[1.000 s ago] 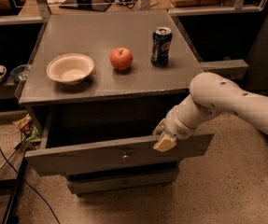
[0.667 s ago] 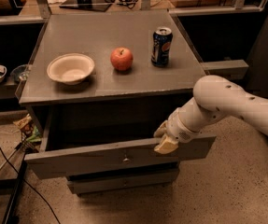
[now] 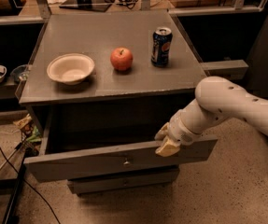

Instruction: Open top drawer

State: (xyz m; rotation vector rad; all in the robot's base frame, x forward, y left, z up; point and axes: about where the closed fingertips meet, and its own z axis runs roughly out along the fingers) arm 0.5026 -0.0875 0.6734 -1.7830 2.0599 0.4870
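Where the top drawer (image 3: 101,160) stands pulled well out from under the grey bench (image 3: 101,29), its flat front panel is seen slightly slanted, lower at the left, with a small metal knob (image 3: 125,162) at its centre. The end effector (image 3: 165,141) is placed at the upper edge of that panel, right of the knob, and is carried by a white arm (image 3: 236,106) reaching in from the right. Whether it is open or closed cannot be told. On the bench top a white bowl (image 3: 71,68), a red apple (image 3: 121,59) and a blue Pepsi can (image 3: 161,46) are set in a row from left to right, apart from one another. A narrower drawer front (image 3: 124,181) is seen below the open drawer.
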